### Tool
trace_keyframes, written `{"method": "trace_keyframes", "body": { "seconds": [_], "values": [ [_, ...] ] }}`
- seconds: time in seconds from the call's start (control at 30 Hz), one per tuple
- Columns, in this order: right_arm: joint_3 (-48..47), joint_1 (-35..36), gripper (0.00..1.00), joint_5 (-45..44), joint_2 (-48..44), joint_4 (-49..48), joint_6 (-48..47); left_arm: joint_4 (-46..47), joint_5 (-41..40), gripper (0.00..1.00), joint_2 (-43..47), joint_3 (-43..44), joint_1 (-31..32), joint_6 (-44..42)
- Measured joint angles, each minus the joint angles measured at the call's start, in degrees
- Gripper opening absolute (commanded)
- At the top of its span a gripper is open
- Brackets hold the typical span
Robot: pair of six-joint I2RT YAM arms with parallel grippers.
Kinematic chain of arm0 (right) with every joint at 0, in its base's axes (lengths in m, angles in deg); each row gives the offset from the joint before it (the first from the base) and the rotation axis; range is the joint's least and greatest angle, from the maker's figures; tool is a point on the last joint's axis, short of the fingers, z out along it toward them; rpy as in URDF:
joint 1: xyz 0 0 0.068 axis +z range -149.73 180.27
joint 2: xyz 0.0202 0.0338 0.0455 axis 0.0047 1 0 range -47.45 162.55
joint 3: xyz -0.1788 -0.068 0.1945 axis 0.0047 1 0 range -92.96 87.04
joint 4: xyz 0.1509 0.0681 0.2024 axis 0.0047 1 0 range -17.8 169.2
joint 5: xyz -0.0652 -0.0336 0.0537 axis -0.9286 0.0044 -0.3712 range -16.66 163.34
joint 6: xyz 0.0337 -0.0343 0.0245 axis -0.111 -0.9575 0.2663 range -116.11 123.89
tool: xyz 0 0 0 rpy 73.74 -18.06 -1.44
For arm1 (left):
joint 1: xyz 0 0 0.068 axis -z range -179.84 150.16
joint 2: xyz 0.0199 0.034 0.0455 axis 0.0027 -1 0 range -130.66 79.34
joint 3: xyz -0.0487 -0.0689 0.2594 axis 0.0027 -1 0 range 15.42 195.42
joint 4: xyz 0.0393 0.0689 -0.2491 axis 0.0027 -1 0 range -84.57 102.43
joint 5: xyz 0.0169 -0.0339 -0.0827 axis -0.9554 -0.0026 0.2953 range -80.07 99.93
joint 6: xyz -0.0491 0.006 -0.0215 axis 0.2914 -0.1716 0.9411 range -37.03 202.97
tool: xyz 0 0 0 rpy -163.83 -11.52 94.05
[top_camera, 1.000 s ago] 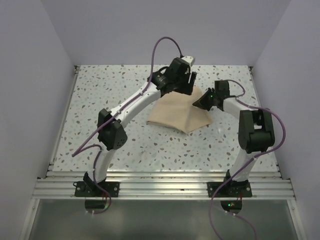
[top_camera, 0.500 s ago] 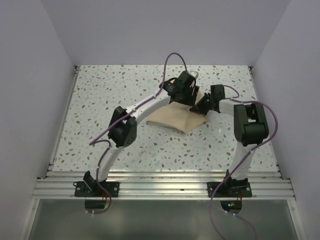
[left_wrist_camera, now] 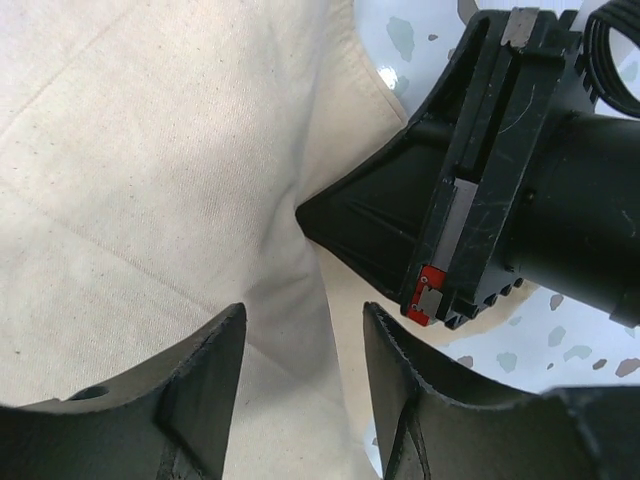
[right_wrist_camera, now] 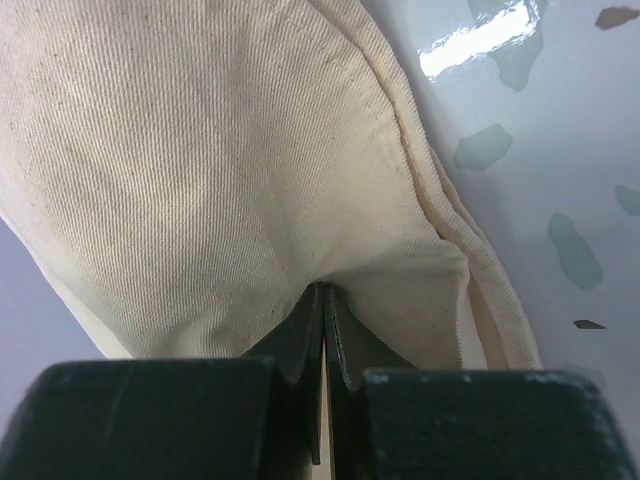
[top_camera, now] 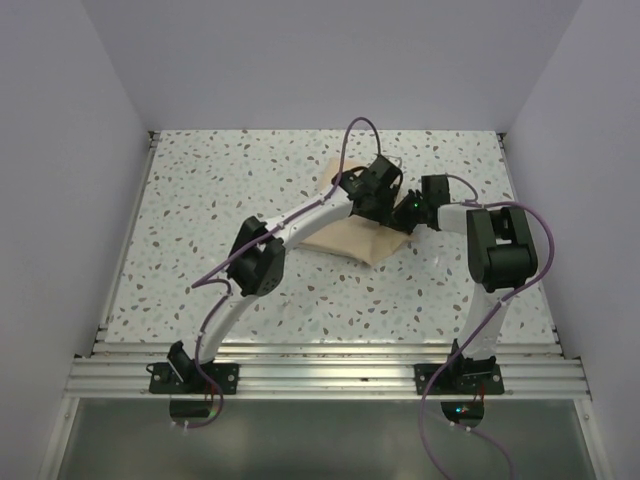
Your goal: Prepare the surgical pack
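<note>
Left pincer had swung from 12 o'clock edge of tan-beige matte wrap sheet to just beside right pincer. Jaws narrowed to about half apart, straddling raised fold, nothing gripped yet. Right pincer clamped tight on sheet's 3 o'clock edge. Sheet lay near centre of speckled white tabletop. Judged: second grip for folding imminent. Arms hid fold in top view; anything beneath sheet unseen.
</note>
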Motion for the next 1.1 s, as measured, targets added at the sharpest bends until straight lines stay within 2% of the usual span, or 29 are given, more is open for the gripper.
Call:
{"method": "trace_keyframes", "body": {
  "seconds": [0.6, 0.83, 1.1],
  "values": [
    [3.5, -1.0, 0.0, 0.4, -1.6, -2.8, 0.6, -0.9, -6.1, 0.44, -2.8, 2.7, 2.5, -0.5],
    [6.1, -1.1, 0.0, 0.4, -3.1, -4.3, 1.6, -0.9, -8.0, 0.36, -3.2, 2.8, 2.5, -1.5],
    [7.3, -1.1, 0.0, 0.4, -3.9, -4.5, 1.8, -0.8, -8.8, 0.41, -3.7, 2.9, 2.6, -2.6]
  ]
}}
